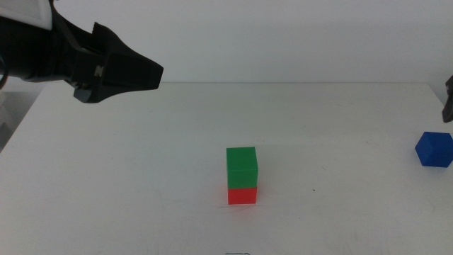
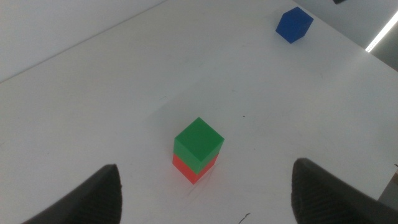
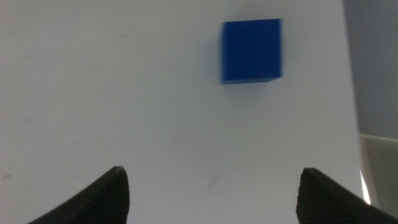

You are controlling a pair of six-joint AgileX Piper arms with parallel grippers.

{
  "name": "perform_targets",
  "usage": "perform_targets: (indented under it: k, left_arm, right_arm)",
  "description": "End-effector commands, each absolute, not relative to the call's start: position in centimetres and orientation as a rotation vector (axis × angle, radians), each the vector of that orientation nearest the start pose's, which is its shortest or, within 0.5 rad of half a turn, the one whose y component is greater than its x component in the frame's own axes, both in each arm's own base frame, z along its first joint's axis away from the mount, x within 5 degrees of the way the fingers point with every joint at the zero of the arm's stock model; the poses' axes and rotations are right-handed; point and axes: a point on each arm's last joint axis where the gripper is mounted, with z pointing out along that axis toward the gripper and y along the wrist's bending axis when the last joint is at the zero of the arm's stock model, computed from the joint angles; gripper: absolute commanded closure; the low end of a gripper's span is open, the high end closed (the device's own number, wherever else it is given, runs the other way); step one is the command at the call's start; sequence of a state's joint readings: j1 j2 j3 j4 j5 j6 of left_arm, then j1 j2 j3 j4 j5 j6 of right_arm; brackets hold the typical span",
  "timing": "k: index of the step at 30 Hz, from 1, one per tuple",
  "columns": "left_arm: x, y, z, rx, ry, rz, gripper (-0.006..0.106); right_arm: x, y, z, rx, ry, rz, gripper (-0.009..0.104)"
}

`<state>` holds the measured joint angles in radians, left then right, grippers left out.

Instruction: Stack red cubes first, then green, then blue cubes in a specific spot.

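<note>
Now the green cube [image 1: 241,167] sits on the red cube [image 1: 242,195] near the middle of the white table [image 1: 141,184], and nothing touches them. My left gripper [image 1: 145,74] hangs high over the table's far left side, jaws spread wide and empty. My right gripper [image 3: 211,193] (only a dark bit at the right edge of the middle view) is also spread and empty, near the blue cube [image 1: 433,149], which stands alone, well apart from the stack.

Red cube [image 1: 242,195] top hidden under green cube [image 1: 241,167]; right claw [image 1: 449,99] cut by frame edge.
</note>
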<state>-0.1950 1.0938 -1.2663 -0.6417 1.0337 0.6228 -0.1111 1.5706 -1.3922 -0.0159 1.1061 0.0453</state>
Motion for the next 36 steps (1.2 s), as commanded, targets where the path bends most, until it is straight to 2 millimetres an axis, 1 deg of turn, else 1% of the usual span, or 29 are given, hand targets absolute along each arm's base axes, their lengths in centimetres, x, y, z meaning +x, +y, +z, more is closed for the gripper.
perform_targets:
  k: [1,3,6,8,12,19,28,32,36]
  left_arm:
    - [18.6,-8.6,44.4,0.717,1.966,-0.601,0.007]
    - [18.6,-8.6,44.4,0.717,1.966,-0.601,0.007]
    - [18.6,-8.6,44.4,0.717,1.966,-0.601,0.007]
    - [18.6,-8.6,44.4,0.717,1.966,-0.601,0.007]
    - [18.6,-8.6,44.4,0.717,1.966,-0.601,0.007]
    - [18.6,-8.6,44.4,0.717,1.966,-0.601,0.007]
    - [18.6,-8.6,44.4,0.717,1.966,-0.601,0.007]
    - [18.6,-8.6,44.4,0.717,1.966,-0.601,0.007]
    - [18.6,-8.6,44.4,0.717,1.966,-0.601,0.007]
  right_arm:
    - [33.0,-5.5,33.6,0.215,2.720,-0.107,0.005]
    - [34.1,-6.9,33.1,0.235,2.742,-0.110,0.005]
    - [35.6,-8.5,32.2,0.270,2.749,-0.073,0.005]
    - [36.3,-9.0,31.7,0.262,2.755,-0.064,0.005]
    - [37.7,-9.4,30.5,0.193,2.754,-0.101,0.005]
    - [39.1,-9.8,28.2,0.189,2.764,-0.102,0.005]
    - [40.2,-9.9,26.3,0.167,2.773,-0.102,0.005]
    - [40.8,-9.2,25.5,0.128,2.784,-0.099,0.005]
    - [41.6,-8.4,24.0,0.093,2.799,-0.095,0.005]
